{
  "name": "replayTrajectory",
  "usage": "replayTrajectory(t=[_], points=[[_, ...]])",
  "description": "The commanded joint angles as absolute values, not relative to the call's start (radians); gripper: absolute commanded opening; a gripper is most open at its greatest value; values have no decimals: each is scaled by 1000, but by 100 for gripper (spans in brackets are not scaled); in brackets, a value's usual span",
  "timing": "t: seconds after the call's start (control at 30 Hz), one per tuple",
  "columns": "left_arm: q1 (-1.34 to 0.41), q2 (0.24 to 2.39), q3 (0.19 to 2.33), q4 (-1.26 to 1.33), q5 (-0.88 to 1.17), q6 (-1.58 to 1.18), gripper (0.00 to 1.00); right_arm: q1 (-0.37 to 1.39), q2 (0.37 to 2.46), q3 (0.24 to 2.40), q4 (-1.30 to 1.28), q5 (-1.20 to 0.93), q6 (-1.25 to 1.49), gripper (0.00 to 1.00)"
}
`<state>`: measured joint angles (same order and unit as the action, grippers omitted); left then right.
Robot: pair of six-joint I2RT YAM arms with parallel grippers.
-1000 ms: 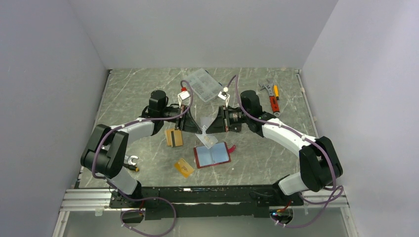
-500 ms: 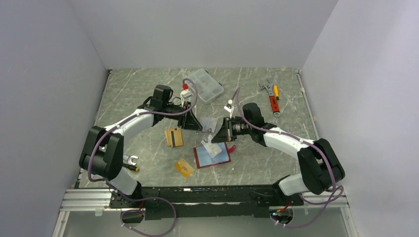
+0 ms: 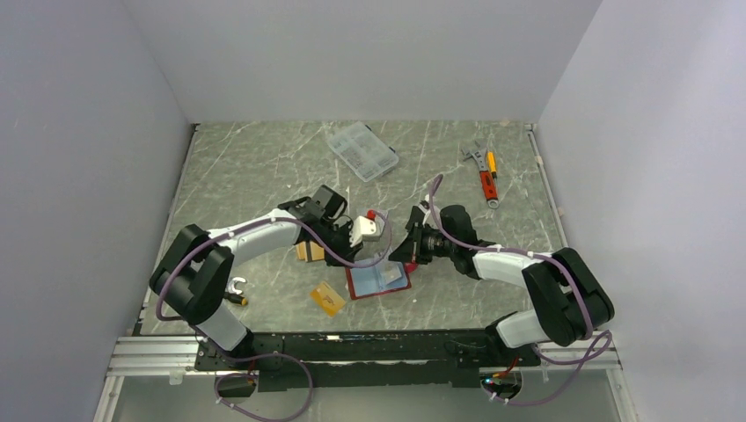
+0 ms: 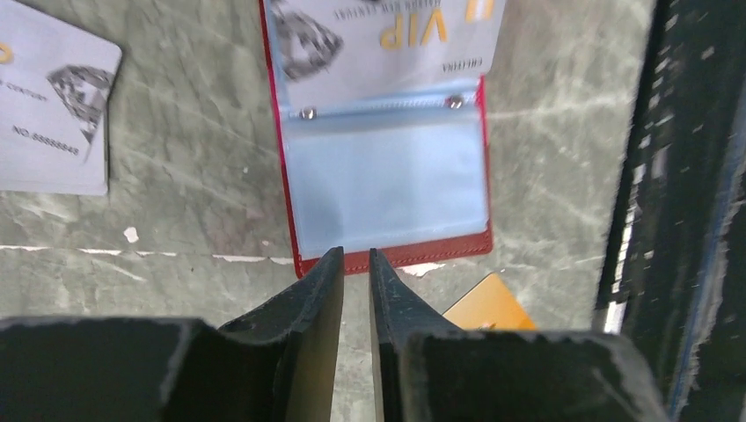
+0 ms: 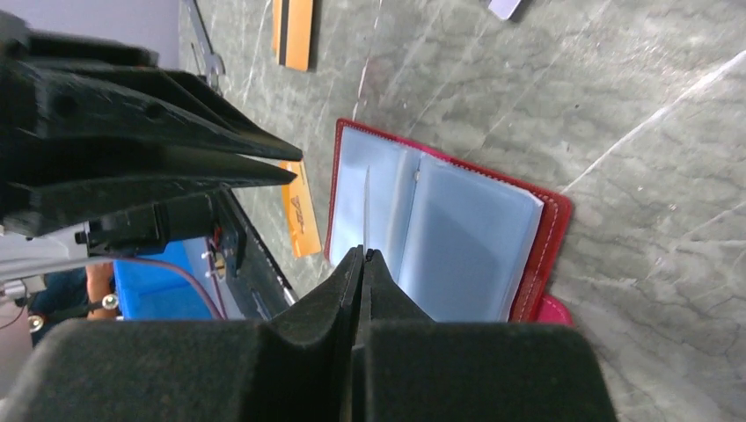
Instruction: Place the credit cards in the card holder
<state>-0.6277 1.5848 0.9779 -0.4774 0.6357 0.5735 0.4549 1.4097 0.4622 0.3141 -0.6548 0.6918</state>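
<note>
Top external: I am seeing the red card holder (image 3: pixel 378 280) lying open mid-table (image 3: pixel 264 167). The left gripper (image 4: pixel 355 255) is hovering at its 10 o'clock, jaws slightly apart, empty. The right gripper (image 5: pixel 361 253), at 1 o'clock, is pinching a silver card (image 4: pixel 387 53).

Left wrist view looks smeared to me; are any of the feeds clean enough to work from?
Left wrist: card holder slightly smeared, silver card's VIP lettering legible. Right wrist: holder sharp, its own fingers soft up close. Top external: even light, no glare, small detail lost.
</note>
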Motion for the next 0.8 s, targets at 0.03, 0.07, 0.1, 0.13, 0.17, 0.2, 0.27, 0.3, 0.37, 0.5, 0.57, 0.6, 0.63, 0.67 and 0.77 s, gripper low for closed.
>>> replayTrajectory(t=[0.03, 0.07, 0.1, 0.13, 0.17, 0.2, 0.27, 0.3, 0.37, 0.5, 0.57, 0.6, 0.63, 0.67, 0.77], points=[[-693, 1601, 958, -472, 443, 668, 21, 459, 1423, 433, 481, -584, 741, 0], [-712, 1603, 954, -466, 422, 671, 21, 460, 1425, 425, 498, -575, 746, 0], [-723, 1606, 950, -465, 401, 673, 20, 464, 1428, 417, 517, -566, 753, 0], [-733, 1610, 948, -464, 385, 675, 20, 472, 1433, 408, 538, -551, 759, 0], [-744, 1614, 944, -464, 370, 677, 20, 479, 1439, 403, 553, -540, 762, 0], [-754, 1616, 940, -462, 355, 678, 19, 484, 1450, 402, 565, -536, 767, 0], [-773, 1619, 936, -467, 329, 681, 18, 492, 1473, 396, 609, -536, 786, 0], [-778, 1621, 933, -469, 325, 681, 18, 496, 1482, 390, 628, -529, 796, 0], [-794, 1622, 930, -476, 307, 683, 18, 505, 1497, 384, 658, -521, 813, 0], [-818, 1621, 919, -485, 279, 686, 17, 515, 1515, 369, 703, -505, 840, 0], [-829, 1625, 918, -490, 271, 687, 17, 518, 1527, 362, 721, -497, 853, 0], [-834, 1625, 917, -490, 266, 688, 16, 520, 1532, 357, 729, -494, 861, 0], [-838, 1625, 917, -490, 265, 689, 16, 522, 1537, 353, 738, -490, 865, 0], [-842, 1626, 916, -489, 264, 689, 16, 526, 1541, 349, 748, -487, 870, 0], [-856, 1630, 912, -490, 260, 693, 16, 533, 1557, 343, 767, -481, 878, 0]])
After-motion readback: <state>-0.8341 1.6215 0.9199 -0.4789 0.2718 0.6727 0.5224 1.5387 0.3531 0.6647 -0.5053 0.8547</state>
